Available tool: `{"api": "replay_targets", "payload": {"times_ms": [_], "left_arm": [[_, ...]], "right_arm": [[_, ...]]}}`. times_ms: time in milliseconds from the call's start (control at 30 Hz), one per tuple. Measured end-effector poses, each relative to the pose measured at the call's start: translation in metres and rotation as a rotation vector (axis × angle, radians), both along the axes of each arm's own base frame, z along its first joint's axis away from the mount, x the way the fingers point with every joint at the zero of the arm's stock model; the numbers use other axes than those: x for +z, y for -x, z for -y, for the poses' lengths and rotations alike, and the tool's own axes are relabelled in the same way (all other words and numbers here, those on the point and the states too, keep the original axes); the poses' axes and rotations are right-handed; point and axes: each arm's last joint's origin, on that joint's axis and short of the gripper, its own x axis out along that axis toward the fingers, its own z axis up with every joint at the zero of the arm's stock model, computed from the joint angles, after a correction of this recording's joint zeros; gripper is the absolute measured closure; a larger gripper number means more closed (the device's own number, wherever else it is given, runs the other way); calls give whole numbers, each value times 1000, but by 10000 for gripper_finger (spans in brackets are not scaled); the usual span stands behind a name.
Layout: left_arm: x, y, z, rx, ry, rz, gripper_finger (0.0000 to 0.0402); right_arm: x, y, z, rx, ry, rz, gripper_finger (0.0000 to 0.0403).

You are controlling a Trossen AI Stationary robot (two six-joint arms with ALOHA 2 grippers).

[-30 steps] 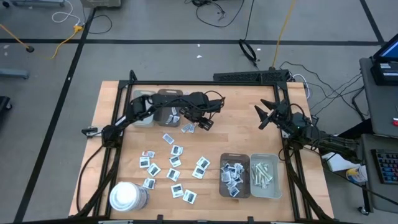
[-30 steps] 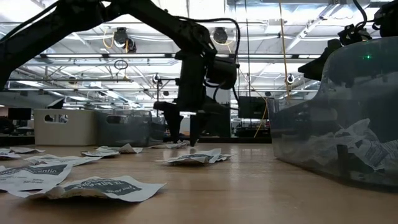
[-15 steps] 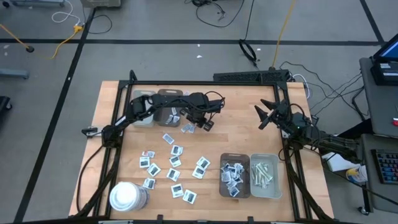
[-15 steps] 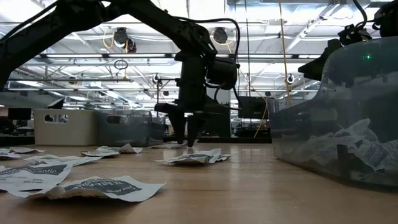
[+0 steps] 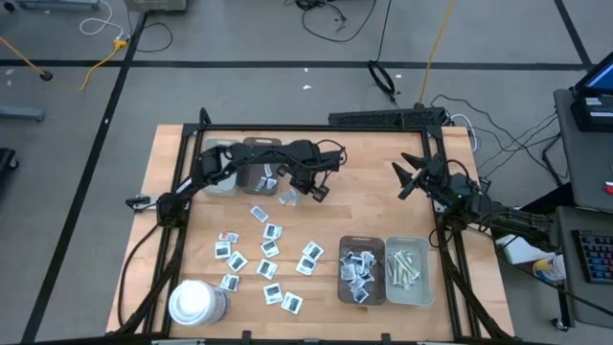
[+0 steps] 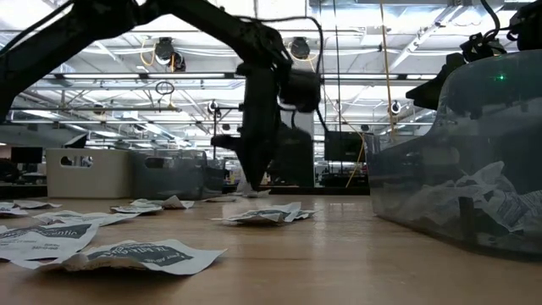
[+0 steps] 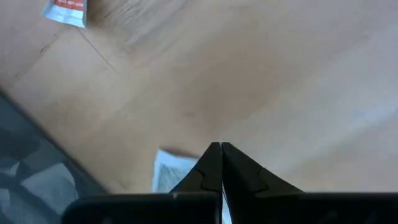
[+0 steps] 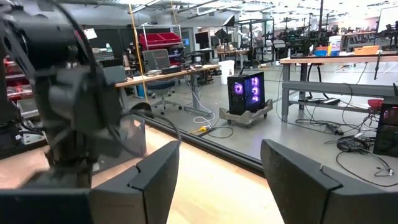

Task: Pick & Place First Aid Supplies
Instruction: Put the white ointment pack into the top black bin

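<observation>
Many small white packets with dark print (image 5: 268, 251) lie scattered on the wooden table (image 5: 364, 206), mostly at the near left. My left gripper (image 5: 309, 191) points down at the far middle of the table and is shut on one white packet (image 7: 171, 174), low over the wood (image 6: 254, 182). A brown tray (image 5: 361, 270) holds more packets, and beside it a grey tray (image 5: 408, 269) holds pale wrapped strips. My right gripper (image 5: 407, 177) waits at the far right, open and holding nothing (image 8: 217, 168). My left gripper comes at the packet from above, pointing down, with its two fingers (image 7: 208, 168) closed together. Part of the packet (image 7: 165, 168) sticks out past one finger, and a white sliver (image 7: 224, 208) shows between them. The fingers hide the exact place of contact.
A large white cylinder (image 5: 196, 303) stands at the near left corner. A white bin (image 5: 220, 158) and a grey bin (image 5: 259, 153) sit at the far left behind my left arm. A red-printed packet (image 7: 65, 11) lies apart. Bare wood lies between the two arms.
My left gripper has shut from part open while staying over the same spot at the far middle of the table. In the low view it now leans slightly.
</observation>
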Motion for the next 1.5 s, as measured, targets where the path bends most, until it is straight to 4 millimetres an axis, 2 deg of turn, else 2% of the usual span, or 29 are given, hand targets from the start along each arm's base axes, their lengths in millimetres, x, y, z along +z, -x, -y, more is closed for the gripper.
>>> {"api": "replay_targets", "payload": {"times_ms": [267,433,633,900,1033,1300,1500], "left_arm": [[54,20,-17,37,-20,95,399],[76,35,-29,35,-25,117,400],[75,48,-47,54,-20,71,400],[74,72,-86,101,-29,14,401],[74,81,-99,130,-24,3,401],[72,94,-111,144,-18,-56,401],[48,96,-112,147,-29,-72,401]], "right_arm": [[0,0,0,0,0,0,179],[0,0,0,0,0,0,183],[0,0,0,0,0,0,181],[0,0,0,0,0,0,182],[0,0,0,0,0,0,179],[0,0,0,0,0,0,183],[0,0,0,0,0,0,179]]}}
